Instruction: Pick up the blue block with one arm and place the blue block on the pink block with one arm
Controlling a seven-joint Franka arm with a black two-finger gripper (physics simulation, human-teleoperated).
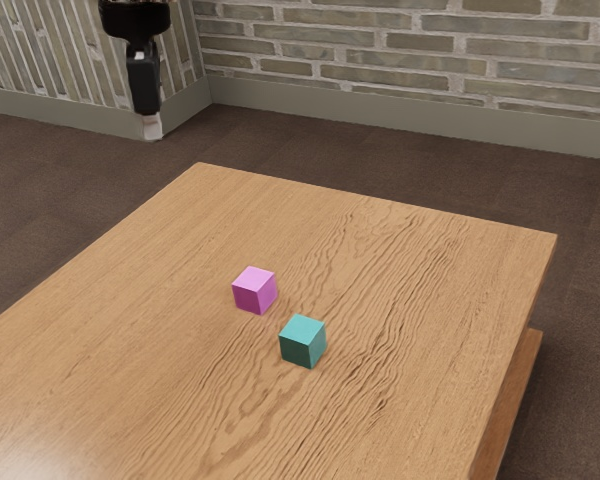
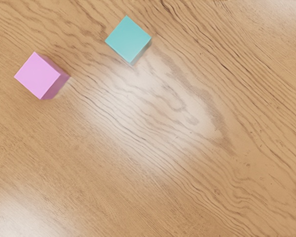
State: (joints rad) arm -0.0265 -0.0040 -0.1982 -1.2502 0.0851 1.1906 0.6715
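Observation:
A teal-blue block (image 1: 303,340) rests on the wooden table (image 1: 430,290) near its middle. Just beyond it, toward the exterior view's left, sits a pink block (image 1: 254,290); a small gap separates the two. My gripper (image 1: 152,126) hangs high above the table's far left corner, well away from both blocks and holding nothing. From the wrist view I look down on the blue block (image 2: 129,39) and the pink block (image 2: 38,75), both lying flat on the wood (image 2: 177,158).
The table's edge runs along the exterior view's right, with dark floor (image 1: 580,200) beyond it. A brick wall (image 1: 410,50) stands at the back. Bare wood surrounds the two blocks on all sides.

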